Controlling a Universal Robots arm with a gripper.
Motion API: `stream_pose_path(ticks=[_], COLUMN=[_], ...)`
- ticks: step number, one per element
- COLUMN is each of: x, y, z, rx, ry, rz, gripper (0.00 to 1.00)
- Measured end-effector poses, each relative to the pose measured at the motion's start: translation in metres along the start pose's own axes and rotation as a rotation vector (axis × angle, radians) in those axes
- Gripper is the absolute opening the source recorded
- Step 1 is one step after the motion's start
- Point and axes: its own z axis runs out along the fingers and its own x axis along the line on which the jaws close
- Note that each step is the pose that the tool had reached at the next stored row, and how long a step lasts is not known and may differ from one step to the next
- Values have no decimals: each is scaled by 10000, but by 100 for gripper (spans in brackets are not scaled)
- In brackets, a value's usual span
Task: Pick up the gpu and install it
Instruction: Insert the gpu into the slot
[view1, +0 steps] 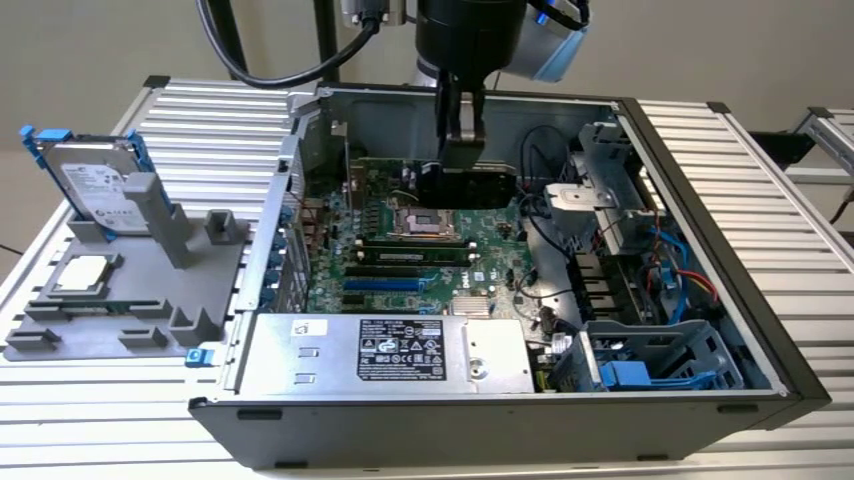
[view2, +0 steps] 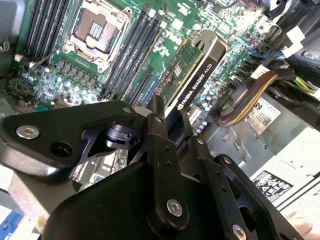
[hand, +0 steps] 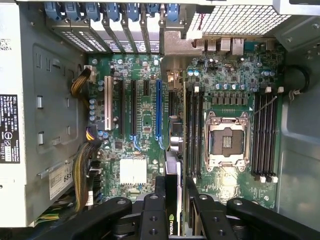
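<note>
Ribbed metal bench (view1: 747, 170), open PC case (view1: 467, 425), tool (view1: 461, 162) gripping gpu (view1: 487, 190)

Matt black plastic gpu (view2: 197, 75) shroud, matt black metal gripper (hand: 175, 189), glossy green motherboard (hand: 145, 125), ribbed metal table (view1: 747, 150), grey plastic fixture (view1: 120, 290) at nine o'clock

Between the black jaws, the gpu (view2: 196, 75) is showing a black shroud and a green board face. Beneath the jaws, the motherboard (hand: 116, 150) is showing green, with one blue slot (hand: 158, 112) and one white slot (hand: 107, 102) among black ones. Well away from the jaws, the hard drive (view1: 96, 185) is gleaming silver with blue tabs, and the surface (view1: 747, 150) is showing pale ribbed stripes.
</note>
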Motion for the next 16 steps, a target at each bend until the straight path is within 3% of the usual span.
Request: stream_pose_path(ticks=[16], x=[0], y=[0], z=[33], rx=[2], ry=[-3], rz=[0], gripper=[0])
